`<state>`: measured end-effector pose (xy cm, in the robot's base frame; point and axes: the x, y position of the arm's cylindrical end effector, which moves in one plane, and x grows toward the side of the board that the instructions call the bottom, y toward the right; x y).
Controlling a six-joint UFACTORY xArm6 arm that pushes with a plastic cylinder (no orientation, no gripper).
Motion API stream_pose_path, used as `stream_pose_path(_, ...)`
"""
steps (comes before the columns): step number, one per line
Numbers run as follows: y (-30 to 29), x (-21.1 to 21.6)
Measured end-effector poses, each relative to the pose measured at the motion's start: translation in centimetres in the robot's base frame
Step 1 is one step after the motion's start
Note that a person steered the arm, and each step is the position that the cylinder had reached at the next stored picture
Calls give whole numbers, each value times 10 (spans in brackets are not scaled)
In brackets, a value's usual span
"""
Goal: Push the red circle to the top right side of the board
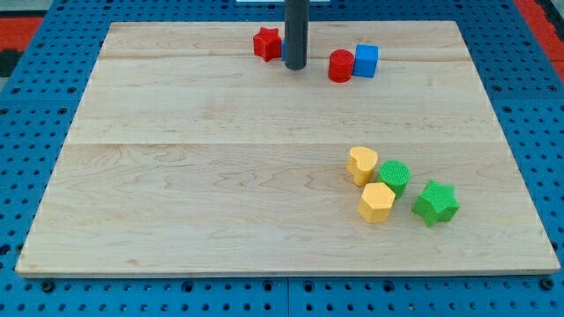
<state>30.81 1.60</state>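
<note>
Yellow hexagon [376, 202] and green star [435, 202] nearest, low right on counter [220, 176]. Red circle [341, 66] near top, touching blue cube [366, 61]. My tip [295, 67] just left of it; no hand.

My tip [295, 67] rests on the pale wooden board surface [220, 176] near the view's top edge, the dark rod rising straight up out of frame. Just to the view's right of my tip, with a small gap, stands the red circle block [341, 66], and the blue cube block [366, 60] touches its far side. On the view's left of my tip, very close, sits a red star block [267, 43]. Well below my tip and toward the view's right, four blocks cluster: a yellow rounded block [361, 165], a green circle block [395, 177], a yellow hexagon block [377, 202] and a green star block [435, 202].
</note>
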Motion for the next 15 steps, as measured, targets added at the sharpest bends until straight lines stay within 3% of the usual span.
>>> stream_pose_path(1, 27, 53)
stream_pose_path(2, 118, 44)
stream_pose_path(3, 135, 4)
stream_pose_path(4, 112, -32)
stream_pose_path(6, 64, -32)
stream_pose_path(7, 28, -11)
stream_pose_path(8, 29, 37)
stream_pose_path(9, 29, 58)
stream_pose_path(10, 7, 51)
stream_pose_path(12, 2, 103)
stream_pose_path(15, -10, 106)
